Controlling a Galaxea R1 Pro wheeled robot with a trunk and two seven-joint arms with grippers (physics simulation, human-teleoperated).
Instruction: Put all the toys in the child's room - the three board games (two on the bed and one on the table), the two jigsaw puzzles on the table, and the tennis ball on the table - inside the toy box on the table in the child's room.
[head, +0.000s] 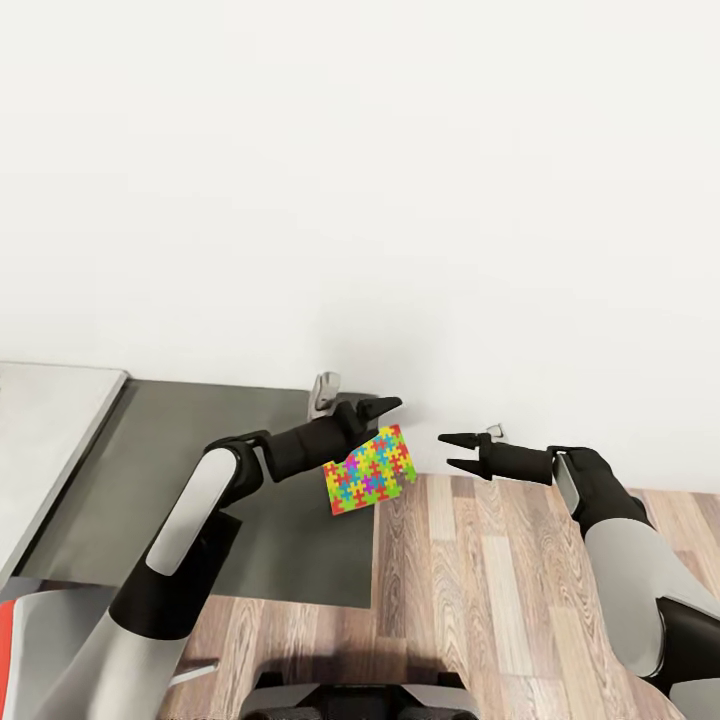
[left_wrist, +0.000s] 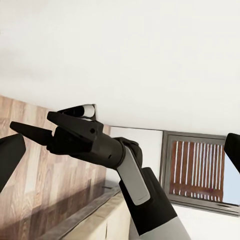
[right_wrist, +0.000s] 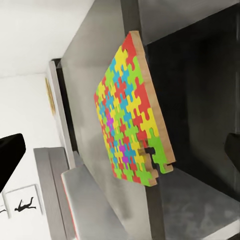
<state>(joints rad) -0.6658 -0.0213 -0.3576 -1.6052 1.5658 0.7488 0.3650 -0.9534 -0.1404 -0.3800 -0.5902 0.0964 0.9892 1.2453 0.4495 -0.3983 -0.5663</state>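
From the head we look down over both arms toward the white wall (head: 360, 150). Our right wrist camera faces the jigsaw puzzle (right_wrist: 132, 115) closely; our left wrist camera faces the right gripper (left_wrist: 30, 131).

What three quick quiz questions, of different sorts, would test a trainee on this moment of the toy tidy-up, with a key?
1. True or false: the left claw holds the jigsaw puzzle lifted off the table.
2. Multiple choice: in the head view, the right claw is A) shut on a tennis ball, B) open and holding nothing, C) pressed flat on the floor.
3. Fill in: beyond the dark grey table edge, the puzzle hangs partly over the ____ floor.

Key: 1 false; 2 B; 3 wood-plank.
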